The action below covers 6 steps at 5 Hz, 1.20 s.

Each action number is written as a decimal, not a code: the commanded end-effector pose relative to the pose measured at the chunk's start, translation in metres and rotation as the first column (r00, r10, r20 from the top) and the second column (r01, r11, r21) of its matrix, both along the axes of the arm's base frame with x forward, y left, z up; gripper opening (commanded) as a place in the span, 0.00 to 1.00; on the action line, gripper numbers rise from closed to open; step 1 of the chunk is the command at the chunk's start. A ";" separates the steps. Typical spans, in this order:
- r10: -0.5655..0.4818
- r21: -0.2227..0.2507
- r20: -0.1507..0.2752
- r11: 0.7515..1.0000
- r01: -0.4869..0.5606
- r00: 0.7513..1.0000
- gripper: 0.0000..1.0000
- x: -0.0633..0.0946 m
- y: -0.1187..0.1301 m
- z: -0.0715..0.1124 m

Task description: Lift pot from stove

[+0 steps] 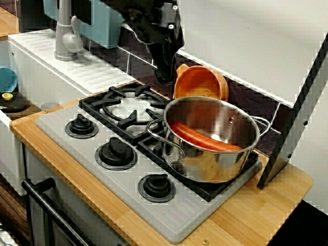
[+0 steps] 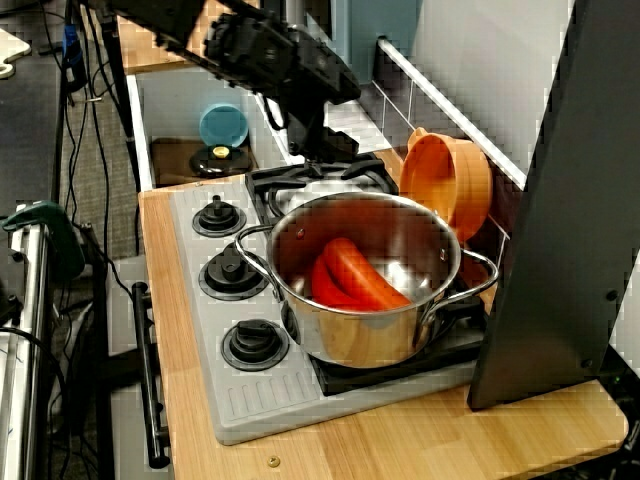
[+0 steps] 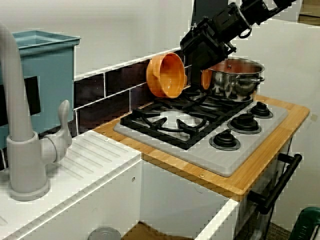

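On the left sits the grey faucet (image 1: 65,36) on the white sink top, and the stove (image 1: 92,146) lies on the wooden table (image 1: 261,215) with its three black knobs (image 1: 117,151) along the front edge. My end effector (image 1: 165,77) hangs over the back of the grates (image 1: 128,105), just left of the orange pot (image 1: 201,84). My fingers are not closed on its rim, but I cannot tell whether they are parted. The pot (image 3: 166,75) is tipped on its side, mouth turned outward, up against the dark tiled backsplash (image 3: 107,97). In front of it and to the right, the steel pot (image 1: 212,141) stands upright on the grate, holding a red sausage-like piece (image 2: 358,275).
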<state>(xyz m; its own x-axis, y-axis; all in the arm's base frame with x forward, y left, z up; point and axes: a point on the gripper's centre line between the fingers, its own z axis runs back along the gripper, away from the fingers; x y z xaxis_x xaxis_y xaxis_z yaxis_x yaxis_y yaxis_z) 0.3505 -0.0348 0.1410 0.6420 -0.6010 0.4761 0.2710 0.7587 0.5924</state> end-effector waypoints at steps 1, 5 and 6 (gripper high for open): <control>-0.167 0.075 0.086 0.984 0.161 0.982 1.00 0.000 -0.010 0.012; -0.146 0.075 0.108 0.988 0.138 0.983 1.00 0.031 -0.019 0.004; -0.154 0.066 0.108 0.987 0.148 0.982 1.00 0.034 -0.025 0.004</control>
<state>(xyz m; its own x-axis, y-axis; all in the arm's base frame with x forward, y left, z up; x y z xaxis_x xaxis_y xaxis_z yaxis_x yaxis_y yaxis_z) 0.3773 -0.0549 0.1249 0.5166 -0.7175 0.4672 0.3408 0.6729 0.6565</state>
